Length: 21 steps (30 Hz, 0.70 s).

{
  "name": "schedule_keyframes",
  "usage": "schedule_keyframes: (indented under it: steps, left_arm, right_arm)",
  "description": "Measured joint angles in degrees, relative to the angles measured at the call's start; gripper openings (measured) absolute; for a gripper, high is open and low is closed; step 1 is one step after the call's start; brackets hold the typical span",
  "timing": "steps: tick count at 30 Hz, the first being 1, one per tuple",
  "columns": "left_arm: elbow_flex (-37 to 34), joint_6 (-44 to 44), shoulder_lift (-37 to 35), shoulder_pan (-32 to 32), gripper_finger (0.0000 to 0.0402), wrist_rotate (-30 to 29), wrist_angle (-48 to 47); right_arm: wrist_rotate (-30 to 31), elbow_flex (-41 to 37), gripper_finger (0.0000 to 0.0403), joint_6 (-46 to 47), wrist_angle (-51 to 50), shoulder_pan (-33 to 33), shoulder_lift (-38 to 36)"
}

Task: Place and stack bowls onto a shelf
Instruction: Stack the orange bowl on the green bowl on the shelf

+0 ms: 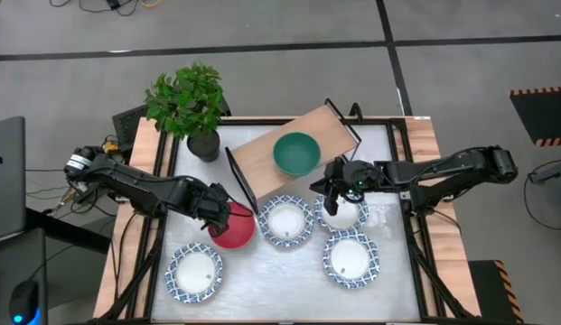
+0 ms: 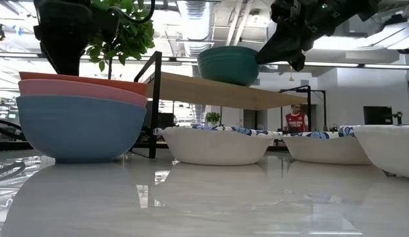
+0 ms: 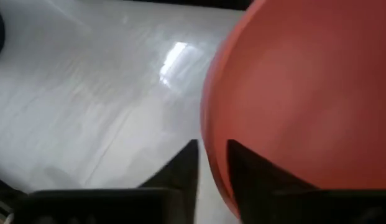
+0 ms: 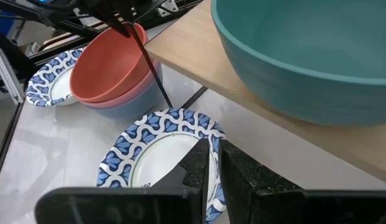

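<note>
A: What is each arm doing at this moment?

B: The left gripper is straddling the rim of the red bowl, one finger inside and one outside, narrowed onto the wall. That bowl is sitting nested on a pink one above the blue bowl, near the table's left edge, just off the shelf's near end frame.

A: And the other arm?

B: The right gripper is hanging over a patterned bowl toward the right edge, fingers nearly together well above its rim. The green bowl is already resting on the shelf board.

A: So how is the lift best done?

B: Judging from the stack, the red bowl is likely wanting a straight upward pull, so the pink one is not dragging along. Then it is needing to clear the black frame before travelling over the board toward the green bowl.

A: Any risk?

B: A rim pinch is letting a bowl tilt, so slow motion seems wise.
</note>
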Motion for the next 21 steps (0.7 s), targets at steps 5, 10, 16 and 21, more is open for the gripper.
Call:
schedule_keyframes:
  steps: [5,10,16,21]
  left_arm:
    - [0.7,-2.8,-0.1,0.0,0.0009,0.0,-0.8]
    - [4.1,-3.9,-0.1,0.0,0.0002,0.2,-1.2]
    - [9.4,-5.2,-0.1,0.3,0.0001,0.1,-1.4]
    - [15.5,-9.4,-0.1,1.6,0.0000,-0.8,-1.3]
  right_arm:
    - [0.0,0.0,0.0064,0.0,0.0,0.0,0.0]
    - [0.0,0.0,0.0064,0.0,-0.1,0.0,0.0]
    - [0.0,0.0,0.0064,0.0,-0.1,0.0,0.0]
    - [0.0,0.0,0.0064,0.0,-0.1,0.0,0.0]
